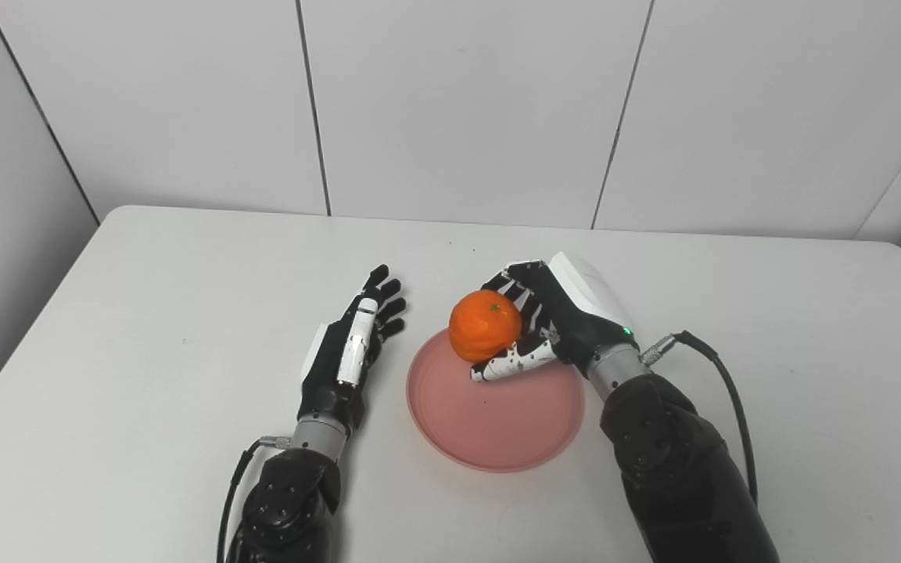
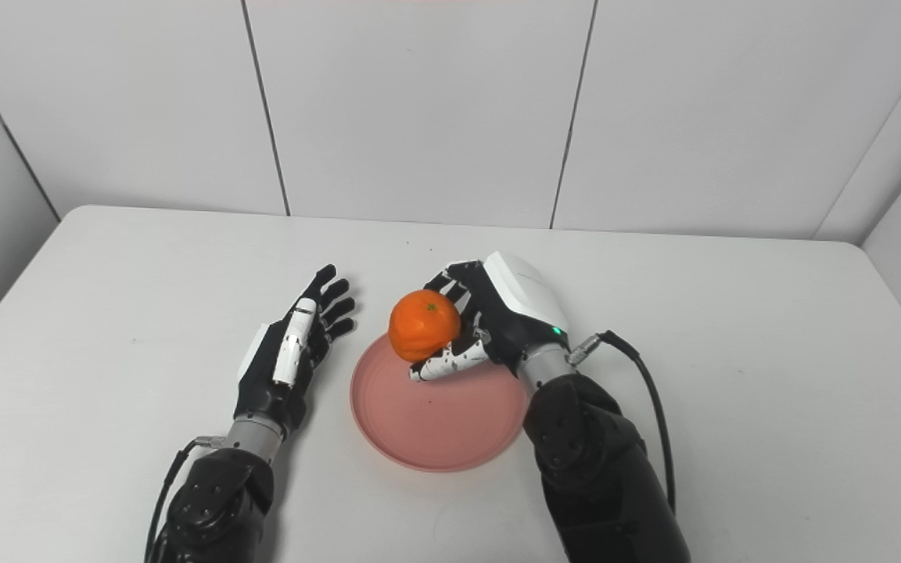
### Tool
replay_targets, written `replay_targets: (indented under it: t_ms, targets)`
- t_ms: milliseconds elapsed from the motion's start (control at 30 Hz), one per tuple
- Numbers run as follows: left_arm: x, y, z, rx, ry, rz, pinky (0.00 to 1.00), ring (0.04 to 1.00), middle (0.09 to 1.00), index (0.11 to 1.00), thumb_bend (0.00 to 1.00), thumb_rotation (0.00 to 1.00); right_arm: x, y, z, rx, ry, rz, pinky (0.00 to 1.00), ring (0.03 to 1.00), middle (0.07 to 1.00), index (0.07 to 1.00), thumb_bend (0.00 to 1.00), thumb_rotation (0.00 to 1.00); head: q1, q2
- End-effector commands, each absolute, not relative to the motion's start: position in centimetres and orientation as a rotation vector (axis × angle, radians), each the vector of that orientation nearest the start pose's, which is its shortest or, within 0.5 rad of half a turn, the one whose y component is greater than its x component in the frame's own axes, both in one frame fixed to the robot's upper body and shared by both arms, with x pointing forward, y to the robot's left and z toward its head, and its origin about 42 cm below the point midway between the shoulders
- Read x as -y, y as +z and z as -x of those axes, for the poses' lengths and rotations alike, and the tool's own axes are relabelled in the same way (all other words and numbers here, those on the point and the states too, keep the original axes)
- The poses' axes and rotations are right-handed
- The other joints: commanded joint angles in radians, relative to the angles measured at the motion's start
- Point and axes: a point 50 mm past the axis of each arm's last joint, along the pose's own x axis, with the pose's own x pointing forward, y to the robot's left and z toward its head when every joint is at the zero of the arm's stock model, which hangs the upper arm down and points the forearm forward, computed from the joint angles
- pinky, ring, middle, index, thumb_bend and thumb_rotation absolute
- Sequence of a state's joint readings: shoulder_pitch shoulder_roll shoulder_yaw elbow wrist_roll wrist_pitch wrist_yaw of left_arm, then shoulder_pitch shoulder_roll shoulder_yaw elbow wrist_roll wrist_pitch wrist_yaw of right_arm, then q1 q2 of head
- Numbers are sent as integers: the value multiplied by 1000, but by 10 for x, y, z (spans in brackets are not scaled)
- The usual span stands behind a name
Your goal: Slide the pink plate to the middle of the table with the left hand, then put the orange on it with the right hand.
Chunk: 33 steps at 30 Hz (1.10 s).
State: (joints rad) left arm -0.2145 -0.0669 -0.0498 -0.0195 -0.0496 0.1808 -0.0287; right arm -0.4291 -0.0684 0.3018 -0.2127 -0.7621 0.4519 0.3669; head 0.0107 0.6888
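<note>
From my seat at the controls, the right hand [image 1: 552, 320] has the orange [image 1: 485, 325] cupped in it, fingers curled around the far side and the thumb [image 1: 515, 361] tucked under the near side, so it's closed on the fruit. The orange sits at the fingertip end of that hand, to its left, over the far rim of the pink plate [image 1: 495, 410], and I can't tell whether the fruit touches the plate or hangs just above it. The plate lies flat on the white table [image 1: 145, 313], mostly below and toward the wrist side of the right hand, with the right forearm [image 1: 677, 461] running along its right edge. The left hand [image 1: 349, 352] is just beside the plate's left rim, not touching it as far as I can see, palm turned inward toward the plate, fingers stretched out straight and spread a bit, holding nothing. Its fingertips [image 1: 388, 301] point away from me toward the back wall. A black cable [image 1: 732, 391] loops off the right wrist over the table, and a thinner one [image 1: 231, 485] hangs off the left wrist.
</note>
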Motion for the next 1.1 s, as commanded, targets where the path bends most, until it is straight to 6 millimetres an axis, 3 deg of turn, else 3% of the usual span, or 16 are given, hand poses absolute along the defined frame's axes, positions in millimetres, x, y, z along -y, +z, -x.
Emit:
replay_targets:
  t_ms: [0, 600, 1067]
  targets:
    - [-144, 176, -354, 128, -169, 96, 880, 900, 930, 919, 408, 1000, 115, 267, -369, 271, 288, 860, 277, 359, 429, 522, 525, 0, 1, 1]
    - [-142, 179, -356, 138, -167, 90, 871, 896, 925, 914, 409, 1000, 100, 228, -363, 193, 368, 943, 306, 388, 452, 501, 530, 0, 12, 27]
    - [-144, 181, -357, 136, -163, 98, 873, 895, 924, 916, 394, 1000, 101, 216, -361, 229, 354, 1074, 277, 368, 432, 518, 527, 0, 4, 40]
